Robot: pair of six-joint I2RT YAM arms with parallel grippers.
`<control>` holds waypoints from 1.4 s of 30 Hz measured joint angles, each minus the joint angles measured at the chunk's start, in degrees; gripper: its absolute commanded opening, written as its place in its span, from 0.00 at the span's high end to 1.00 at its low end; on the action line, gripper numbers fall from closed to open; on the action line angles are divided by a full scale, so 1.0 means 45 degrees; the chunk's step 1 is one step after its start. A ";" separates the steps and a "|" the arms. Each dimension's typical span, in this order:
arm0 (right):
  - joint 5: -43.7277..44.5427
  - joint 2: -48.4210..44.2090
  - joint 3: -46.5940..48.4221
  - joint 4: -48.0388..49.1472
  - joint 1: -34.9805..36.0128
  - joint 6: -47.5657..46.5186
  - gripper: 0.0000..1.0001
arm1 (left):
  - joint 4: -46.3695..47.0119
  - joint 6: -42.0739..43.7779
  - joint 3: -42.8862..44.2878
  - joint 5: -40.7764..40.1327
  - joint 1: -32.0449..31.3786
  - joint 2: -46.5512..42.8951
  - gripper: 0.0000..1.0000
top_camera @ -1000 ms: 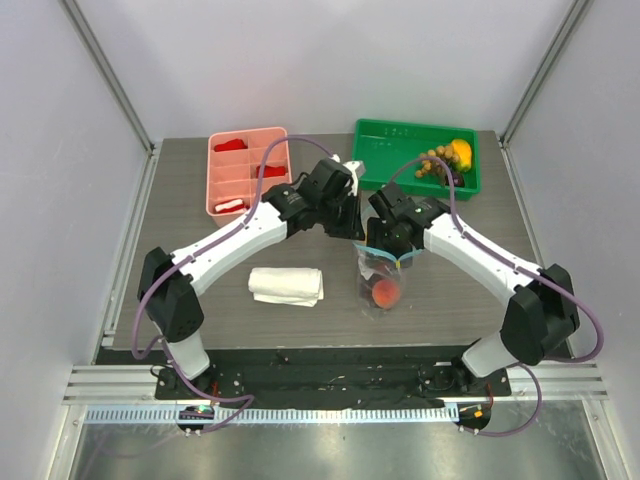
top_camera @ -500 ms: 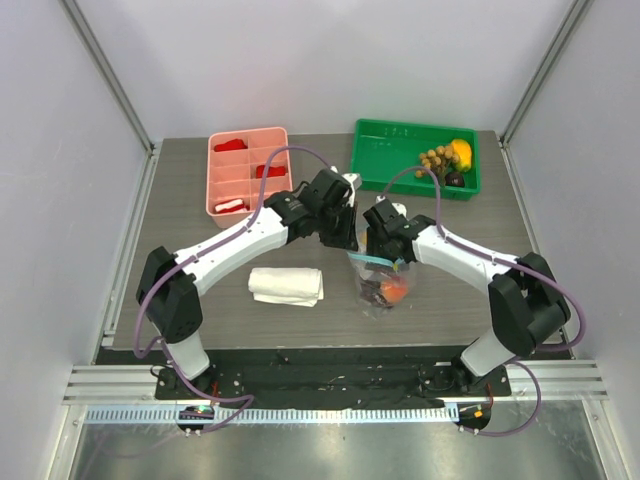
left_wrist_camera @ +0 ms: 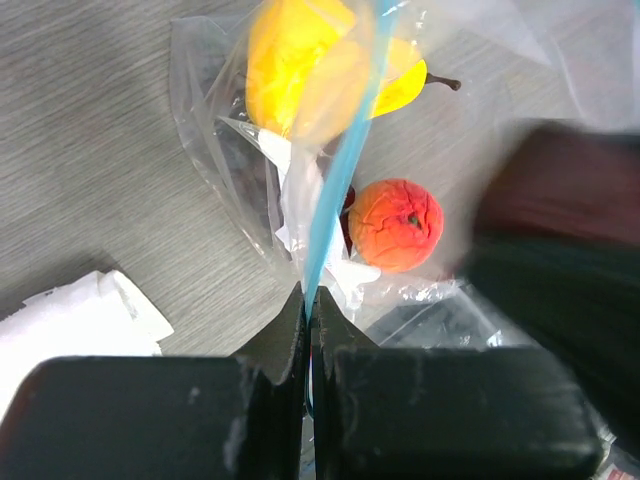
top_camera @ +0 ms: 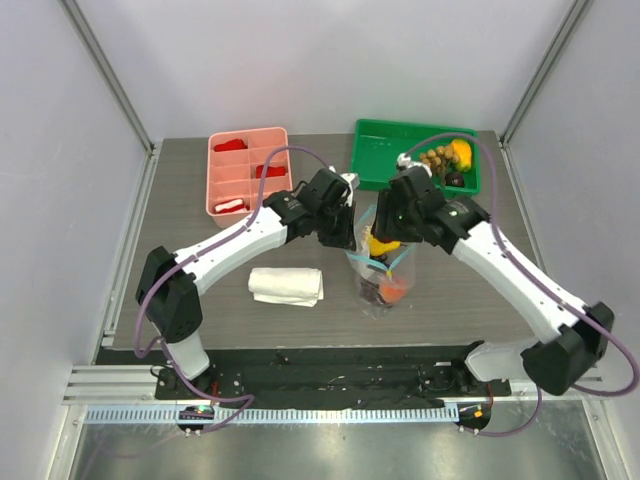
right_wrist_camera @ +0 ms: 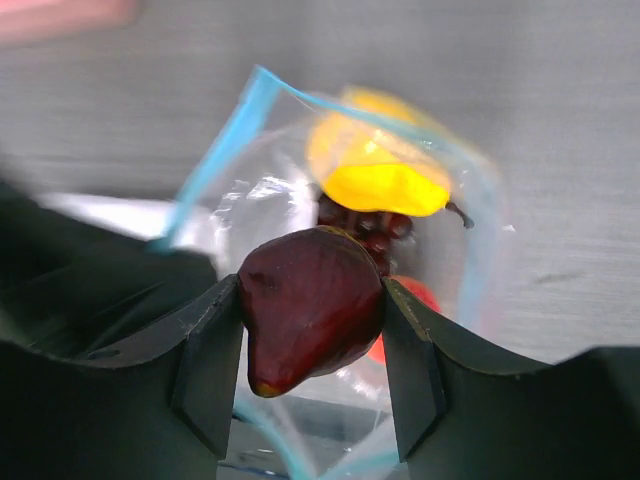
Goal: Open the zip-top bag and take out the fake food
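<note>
At mid-table (top_camera: 440, 300), 1 zip-top bag (top_camera: 381, 285) stood mouth-up betw. the 2 arms. Faint marks on the green tray (top_camera: 375, 150) floor were too small to read.

Counts: 2 trays, 1 white cloth (top_camera: 286, 285), 1 bag. The pink tray (top_camera: 245, 185), far left, showed red pieces (top_camera: 232, 145) in 3 compartments. The green tray, far right, held 1 cluster of brown balls (top_camera: 435, 157), 1 yellow-orange fruit (top_camera: 460, 152) and 1 dark piece (top_camera: 455, 178). Fake food inside the bag: 1 yellow fruit (left_wrist_camera: 300, 60), 1 orange fruit (left_wrist_camera: 398, 225) and a bunch of dark grapes (right_wrist_camera: 365, 225); any more was hidden by the crinkled plastic.

Left arm: ran from its near-left base up and to the right, elbow bent, wrist tipped down at the bag's left edge. The left gripper (left_wrist_camera: 308, 300) had its fingers pressed together on the blue zip strip (left_wrist_camera: 335, 190), pinching that lip of the bag.

Right arm: stretched on a long diagonal from the near-right base toward centre, wrist over the bag mouth, pointing down. The right gripper (right_wrist_camera: 310, 312) clamped 1 dark-red fruit (right_wrist_camera: 310, 290) betw. both fingers, directly above the open mouth; the wrist view showed the yellow fruit and grapes below it, inside the blue-edged opening.

The cloth lay flat, just left of the bag, apart from it.
</note>
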 measured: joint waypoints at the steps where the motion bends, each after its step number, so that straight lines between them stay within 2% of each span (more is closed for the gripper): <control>1: -0.0044 -0.0306 0.0510 -0.0243 0.0000 0.0000 0.89 | 0.0000 0.0005 0.0000 0.0005 0.0039 0.0000 1.00; 6: 0.0180 -0.0350 0.3735 -0.1001 -0.0151 -0.0117 0.89 | 0.0005 0.0005 0.0000 0.0102 0.0189 0.0000 1.00; 9: 0.0393 0.0748 0.5615 -0.0947 -0.0641 -0.0427 0.89 | -0.0010 0.0005 0.0000 0.0141 0.0233 0.0000 1.00; 12: 0.0466 0.2579 0.7334 -0.0369 -0.1763 -0.0840 0.88 | -0.0019 0.0005 0.0005 0.0180 0.0233 0.0000 1.00; 19: 0.0573 0.6159 0.7771 0.1817 -0.4201 -0.1530 0.84 | -0.0083 0.0010 0.0034 0.0185 0.0233 0.0000 1.00; 26: 0.0515 0.9704 0.8315 0.3337 -0.5489 -0.1753 0.78 | -0.0087 -0.0010 0.0039 0.0180 0.0233 0.0000 1.00; 29: 0.0413 1.1152 0.8854 0.3453 -0.5697 -0.1933 0.70 | -0.0092 -0.0044 0.0039 0.0170 0.0233 0.0000 1.00; 30: 0.0355 1.1526 0.9039 0.3434 -0.5712 -0.2001 0.64 | -0.0092 -0.0049 0.0039 0.0160 0.0233 0.0000 1.00; 32: 0.0223 1.2177 0.9442 0.3405 -0.5688 -0.2084 0.49 | -0.0092 -0.0058 0.0039 0.0117 0.0233 0.0000 1.00; 33: 0.0170 1.2439 0.9700 0.3356 -0.5673 -0.2108 0.37 | -0.0097 -0.0058 0.0039 0.0107 0.0233 0.0000 1.00; 36: 0.0029 1.3085 1.0661 0.3084 -0.5644 -0.2152 0.19 | -0.0121 -0.0058 0.0049 0.0073 0.0233 0.0000 1.00; 39: -0.0068 1.3318 1.1531 0.2739 -0.5605 -0.2244 0.13 | -0.0194 -0.0053 0.0097 0.0053 0.0233 0.0000 1.00; 42: -0.0058 1.3318 1.2570 0.1923 -0.5595 -0.2293 0.12 | -0.0291 -0.0044 0.0262 0.0029 0.0233 0.0000 1.00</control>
